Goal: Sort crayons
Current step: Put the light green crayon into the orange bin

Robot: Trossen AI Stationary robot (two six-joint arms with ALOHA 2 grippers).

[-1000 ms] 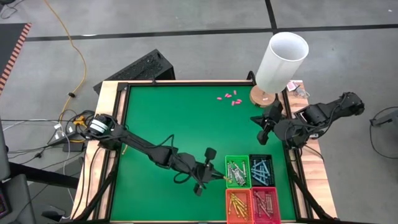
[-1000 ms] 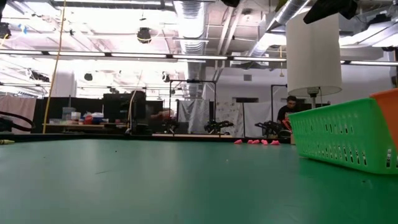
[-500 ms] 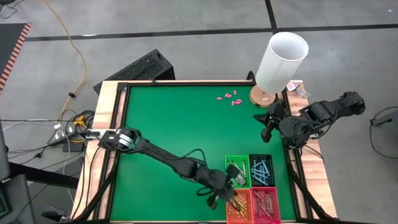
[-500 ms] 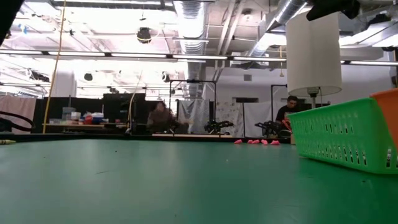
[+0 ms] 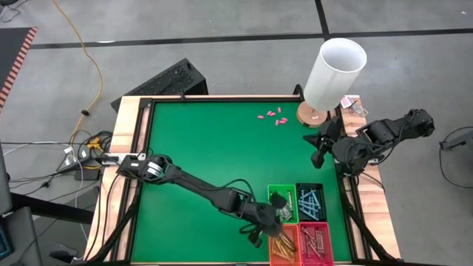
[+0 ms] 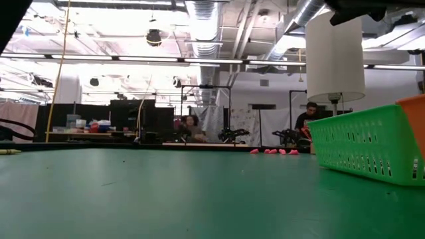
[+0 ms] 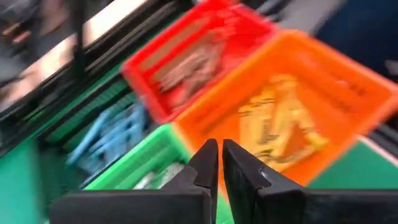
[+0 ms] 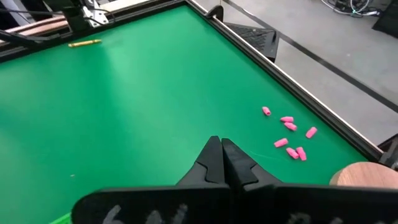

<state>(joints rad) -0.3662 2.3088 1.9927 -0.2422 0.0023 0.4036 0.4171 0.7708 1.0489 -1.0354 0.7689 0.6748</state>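
Observation:
The crayons lie sorted in four small bins at the table's near right: grey-white in the green bin [image 5: 281, 203], light blue in the dark bin [image 5: 310, 202], yellow-orange in the orange bin [image 5: 284, 245], brownish-red in the red bin [image 5: 315, 242]. My left gripper [image 5: 275, 230] hovers over the seam between the green and orange bins, its fingers [image 7: 220, 163] shut with nothing showing between them. My right gripper [image 5: 319, 151] is shut and empty above the table's right side. One yellow crayon [image 8: 85, 43] lies flat near the table's left edge and also shows in the low view [image 6: 8, 151].
Several stubby pink pieces [image 5: 271, 116] lie at the far middle of the green mat. A tall white cylinder [image 5: 334, 72] stands on a round wooden base [image 5: 310, 114] at the far right corner. A raised dark frame [image 5: 146, 148] runs around the mat.
My left gripper has gone from beside the green bin's left side toward the table's near right, and now hangs over the green and orange bins. The left arm has stretched out across the mat.

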